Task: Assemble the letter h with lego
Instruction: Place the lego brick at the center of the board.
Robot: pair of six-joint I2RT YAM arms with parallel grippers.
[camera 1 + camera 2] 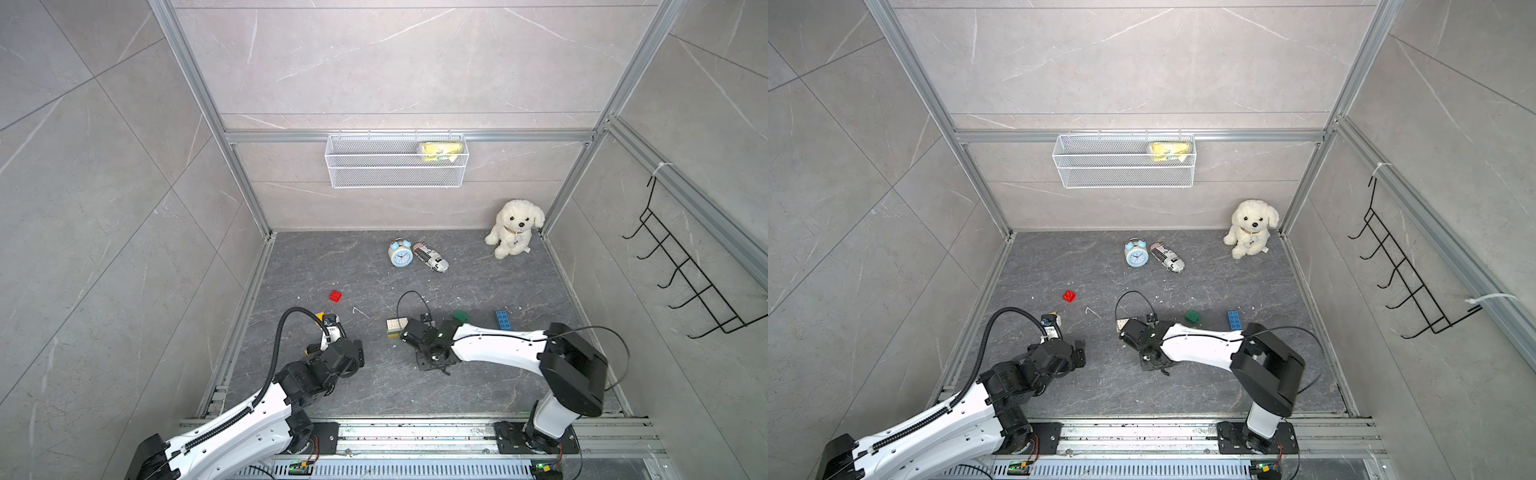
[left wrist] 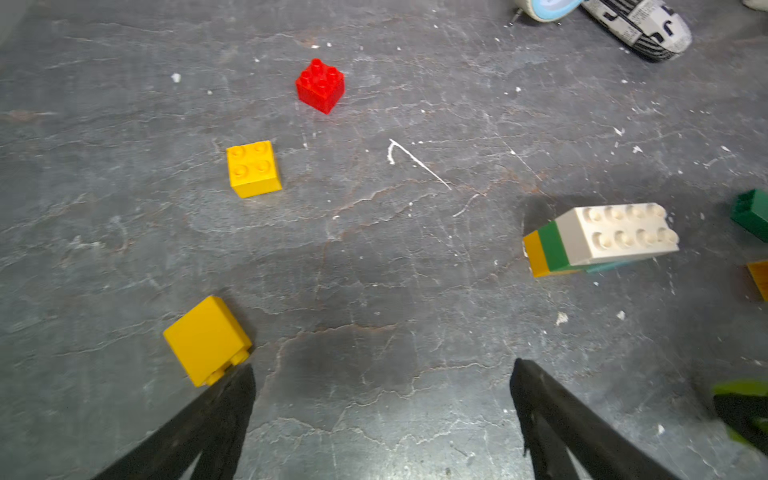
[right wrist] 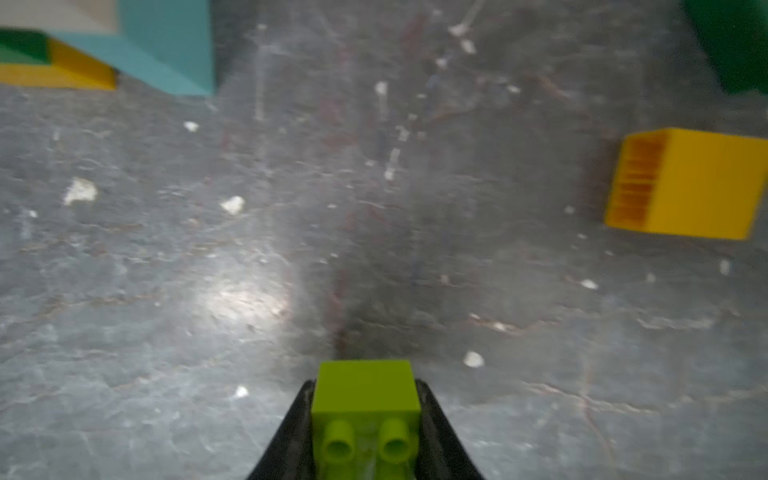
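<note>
Lime brick (image 3: 365, 399) in right hand (image 3: 365, 384); yellow brick (image 3: 702, 183) and brick stack (image 3: 166, 45) nearby.

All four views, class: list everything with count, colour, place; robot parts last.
stack of bricks: one, white, green, yellow, light blue, centre floor
lime brick: one, lime, in right gripper
yellow bricks: three, yellow, loose, floor
red brick: one, red, left floor
green brick: one, dark green, centre-right floor
blue brick: one, blue, right floor
alarm clock: one, light blue, back floor
case: one, black-and-white, beside alarm clock
toy dog: one, white, back right corner
basket: one, white, back wall, yellow packet inside
hook rack: one, black, right wall
left gripper: one, black, open
right gripper: one, black, shut on lime brick
</note>
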